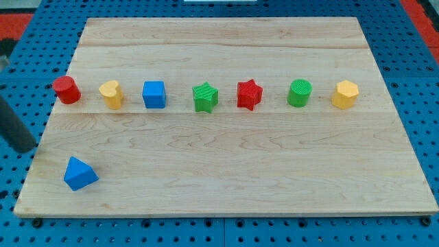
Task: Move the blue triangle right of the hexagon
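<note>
The blue triangle (80,173) lies near the board's bottom left corner. The yellow hexagon (345,95) stands at the right end of a row of blocks across the board's upper middle. My tip (26,148) is at the board's left edge, up and to the left of the blue triangle and well apart from it. The rod rises from the tip toward the view's upper left.
The row holds, from left to right, a red cylinder (66,90), a yellow block (110,93), a blue cube (153,94), a green star (204,97), a red star (249,95) and a green cylinder (299,92). The wooden board (226,178) lies on a blue pegboard.
</note>
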Action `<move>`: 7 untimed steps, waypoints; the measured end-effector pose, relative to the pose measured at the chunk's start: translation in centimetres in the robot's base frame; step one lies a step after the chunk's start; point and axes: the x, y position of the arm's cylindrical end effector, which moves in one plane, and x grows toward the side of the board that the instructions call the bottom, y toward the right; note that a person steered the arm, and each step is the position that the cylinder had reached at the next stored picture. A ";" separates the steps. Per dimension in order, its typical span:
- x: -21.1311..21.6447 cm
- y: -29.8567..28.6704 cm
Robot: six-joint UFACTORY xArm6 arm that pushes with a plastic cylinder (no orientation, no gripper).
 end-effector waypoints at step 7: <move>2.1 10.6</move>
